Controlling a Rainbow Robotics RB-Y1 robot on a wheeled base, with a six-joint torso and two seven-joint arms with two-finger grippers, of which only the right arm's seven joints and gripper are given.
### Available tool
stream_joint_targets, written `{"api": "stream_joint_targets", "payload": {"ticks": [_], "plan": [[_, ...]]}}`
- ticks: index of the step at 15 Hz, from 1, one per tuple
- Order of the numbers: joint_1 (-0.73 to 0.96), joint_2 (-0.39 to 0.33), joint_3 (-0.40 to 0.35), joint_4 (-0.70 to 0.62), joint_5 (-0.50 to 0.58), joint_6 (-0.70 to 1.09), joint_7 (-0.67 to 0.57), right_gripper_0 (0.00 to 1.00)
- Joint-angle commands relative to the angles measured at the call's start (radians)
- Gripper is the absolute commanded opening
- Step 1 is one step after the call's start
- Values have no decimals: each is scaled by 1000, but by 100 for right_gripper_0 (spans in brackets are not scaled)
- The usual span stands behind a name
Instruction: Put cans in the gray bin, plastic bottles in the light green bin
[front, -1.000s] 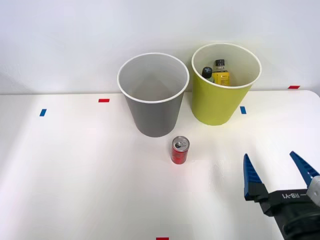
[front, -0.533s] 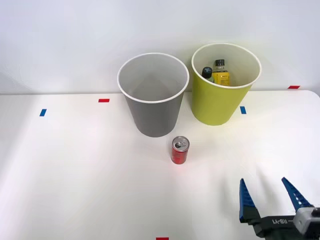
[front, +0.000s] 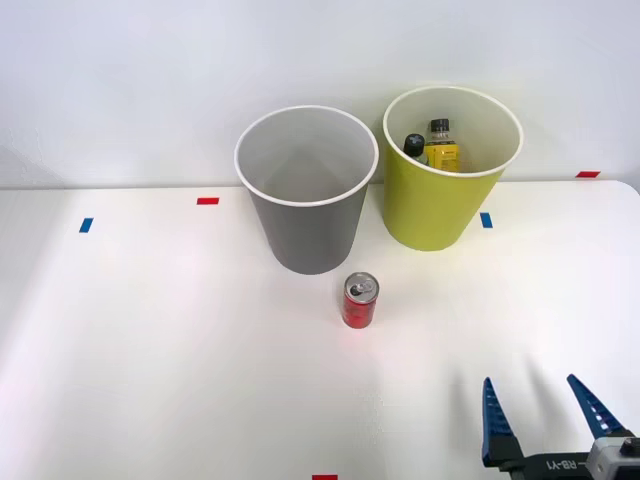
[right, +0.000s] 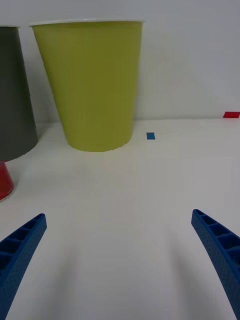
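One red can (front: 360, 300). Two bins: gray bin (front: 307, 190), light green bin (front: 450, 170). Two bottles: green bottle (front: 415, 148), yellow-labelled bottle (front: 441, 146). Three red tape marks, two blue.

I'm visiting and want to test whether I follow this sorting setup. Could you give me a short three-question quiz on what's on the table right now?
1. True or false: the red can already lies inside the gray bin.
2. Which bin holds the two bottles? A) the gray bin B) the light green bin C) neither
3. Fill in: the right hand is ____, with nothing between its blue fingers.

Key
1. False. The can stands upright on the table, just in front of the gray bin.
2. B.
3. Open.
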Motion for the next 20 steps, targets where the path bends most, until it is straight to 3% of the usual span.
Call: {"api": "stream_joint_targets", "payload": {"ticks": [1, 4, 8, 14, 17, 20], "plan": [[-4, -20, 37, 0, 36, 5, -5, 100], [-4, 8, 49, 0, 131, -20, -22, 100], [22, 17, 92, 5, 146, -82, -16, 100], [2, 54, 103, 163, 206, -302, 47, 100], [16, 68, 132, 192, 131, -305, 177, 100], [57, 71, 156, 192, 69, -305, 222, 100]]}}
